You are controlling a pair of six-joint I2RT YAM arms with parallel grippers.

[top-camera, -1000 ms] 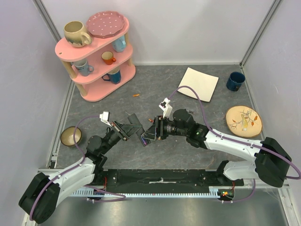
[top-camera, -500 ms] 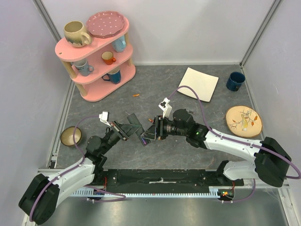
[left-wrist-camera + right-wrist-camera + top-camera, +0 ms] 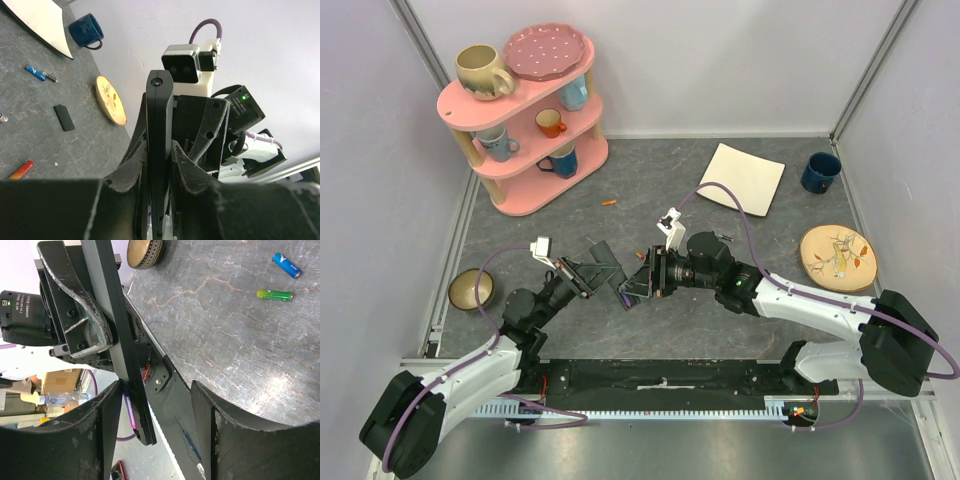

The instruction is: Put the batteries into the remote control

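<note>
My left gripper (image 3: 594, 268) is shut on the remote control (image 3: 159, 125), a slim black bar held edge-up above the table; it also shows in the right wrist view (image 3: 112, 335). A purple battery (image 3: 130, 410) lies in the recess at the remote's end. My right gripper (image 3: 638, 283) is open, its jaws straddling that end (image 3: 156, 390); its left finger (image 3: 107, 415) is right beside the purple battery. Loose batteries lie on the table: a blue battery (image 3: 286, 265), a green battery (image 3: 275, 295), a red-orange battery (image 3: 20, 170) and an orange battery (image 3: 610, 203).
A small black cover (image 3: 64, 117) lies on the table. A pink shelf (image 3: 525, 110) with mugs stands back left, a brown bowl (image 3: 472, 289) left, a white sheet (image 3: 742, 178), a blue mug (image 3: 820, 172) and a wooden plate (image 3: 837, 257) right.
</note>
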